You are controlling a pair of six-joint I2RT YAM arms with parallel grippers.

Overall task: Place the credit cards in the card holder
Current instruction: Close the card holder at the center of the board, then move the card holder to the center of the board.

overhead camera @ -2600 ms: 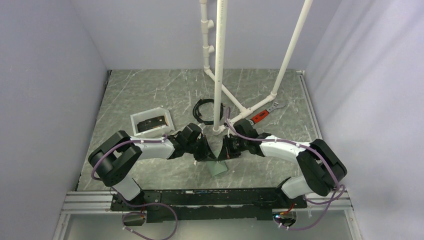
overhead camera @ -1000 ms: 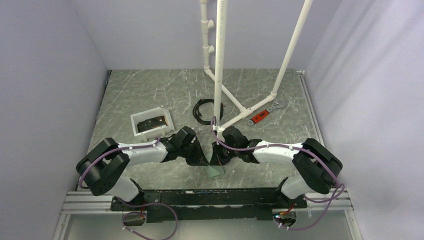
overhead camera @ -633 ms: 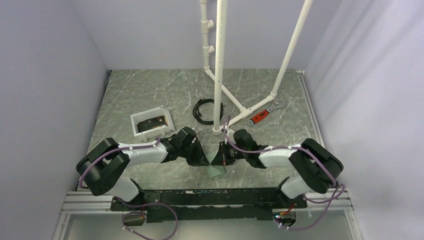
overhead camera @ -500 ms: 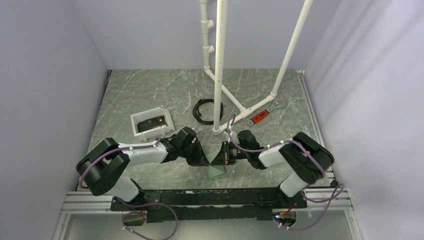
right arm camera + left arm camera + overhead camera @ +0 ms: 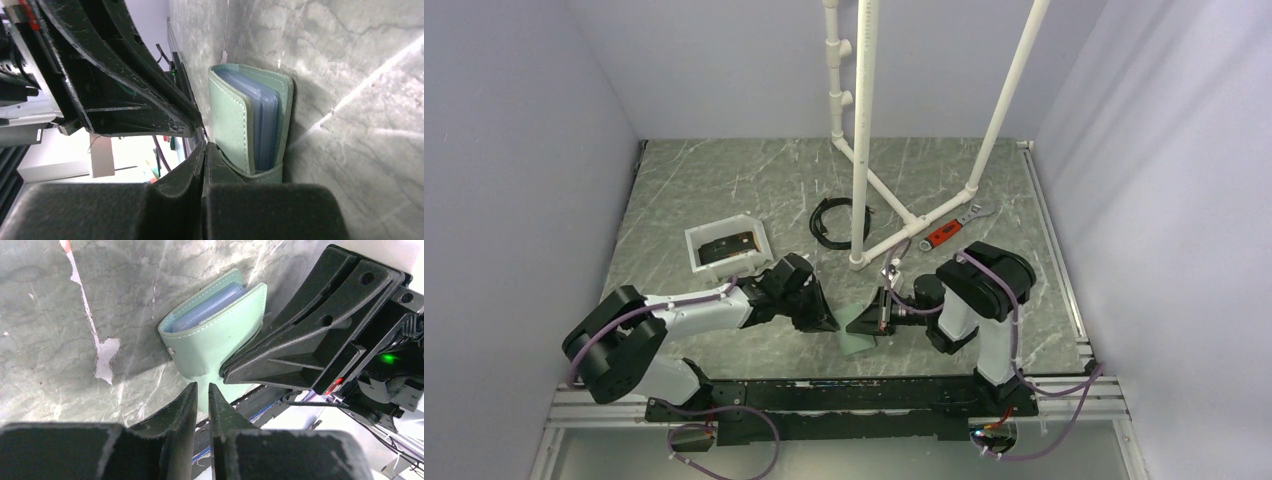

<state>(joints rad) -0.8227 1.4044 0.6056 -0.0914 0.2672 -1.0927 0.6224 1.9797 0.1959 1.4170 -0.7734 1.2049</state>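
While both arms crowded the card holder on the counter at lower centre of the top view, the credit cards lay in the white tray up-left. Left wrist view: the left pincer showed a sliver of gap; whether it nipped the cover was unclear. Right wrist view: the right pincer, pressed together, could knock the half-open holder shut. No writing was legible.

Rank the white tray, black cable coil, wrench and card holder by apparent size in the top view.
1. white tray
2. black cable coil and wrench: too close to rank, since the wrench is longer but thinner
3. card holder, only partly visible
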